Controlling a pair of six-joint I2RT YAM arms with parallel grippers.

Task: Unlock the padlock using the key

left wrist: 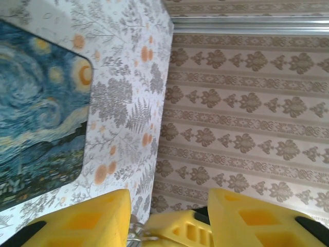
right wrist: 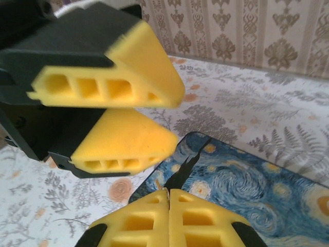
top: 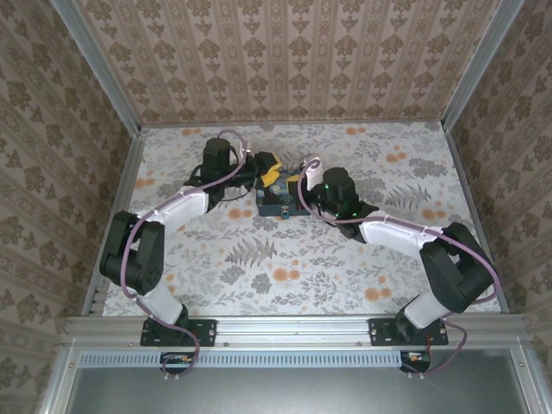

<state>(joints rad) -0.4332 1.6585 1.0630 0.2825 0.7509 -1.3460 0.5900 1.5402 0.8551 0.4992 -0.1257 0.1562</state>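
My right gripper is shut, and a tiny pale sliver that looks like the key pokes out at the seam of its tips. It hovers just above a corner of the Starry-Night box. My left gripper stands open, facing the right one above the box's far edge. One right-gripper finger shows beyond the gap between the left fingers, and small metal loops glint beside it. In the right wrist view the left fingers hang close above the right tips. The padlock is visible on the box's front.
The box lies on the floral table at centre, with both arms meeting over it. Purple cables run along both arms. Patterned walls enclose the table at the back and both sides.
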